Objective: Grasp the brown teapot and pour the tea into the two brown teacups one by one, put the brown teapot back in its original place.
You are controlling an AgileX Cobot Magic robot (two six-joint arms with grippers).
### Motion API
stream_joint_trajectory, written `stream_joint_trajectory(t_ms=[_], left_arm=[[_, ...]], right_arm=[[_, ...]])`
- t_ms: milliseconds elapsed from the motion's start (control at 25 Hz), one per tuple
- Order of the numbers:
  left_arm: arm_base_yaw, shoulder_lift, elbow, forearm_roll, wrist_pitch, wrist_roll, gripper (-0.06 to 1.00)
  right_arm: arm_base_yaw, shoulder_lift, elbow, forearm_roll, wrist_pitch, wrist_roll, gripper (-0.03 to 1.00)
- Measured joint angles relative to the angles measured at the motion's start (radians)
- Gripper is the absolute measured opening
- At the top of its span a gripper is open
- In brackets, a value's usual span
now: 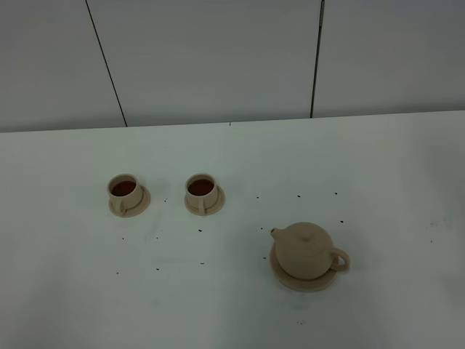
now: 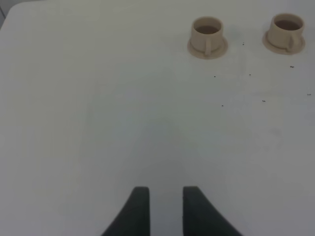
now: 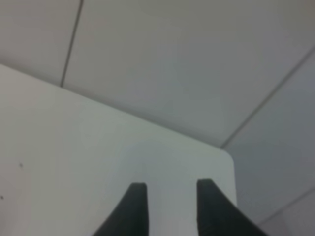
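The brown teapot [image 1: 305, 251] stands upright with its lid on, resting on its flat round saucer [image 1: 297, 285] right of the table's middle, spout to the left and handle to the right. The two brown teacups [image 1: 124, 190] [image 1: 201, 190] sit on small saucers at the left, both holding dark tea. No arm shows in the exterior high view. In the left wrist view my left gripper [image 2: 166, 194] is open and empty above bare table, with both teacups [image 2: 206, 33] [image 2: 287, 30] far ahead. My right gripper [image 3: 171, 189] is open and empty, facing the table's corner and the wall.
The white table [image 1: 232, 305] carries small dark specks [image 1: 200, 230] scattered between the cups and the teapot. A pale panelled wall [image 1: 218, 58] rises behind the far edge. The table's rounded corner [image 3: 227, 156] lies ahead of the right gripper.
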Motion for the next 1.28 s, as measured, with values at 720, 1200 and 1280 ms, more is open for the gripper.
stream_joint_trajectory(t_ms=[720, 1200, 1280], left_arm=[[0.0, 0.0, 0.0, 0.0, 0.0, 0.0, 0.24], [0.0, 0.0, 0.0, 0.0, 0.0, 0.0, 0.24], [0.0, 0.0, 0.0, 0.0, 0.0, 0.0, 0.24]], right_arm=[[-0.144, -0.112, 0.007, 0.292, 0.053, -0.226, 0.24], [-0.469, -0.21, 0.05, 0.917, 0.19, -0.686, 0.24], [-0.469, -0.228, 0.059, 0.927, 0.21, -0.677, 0.24]])
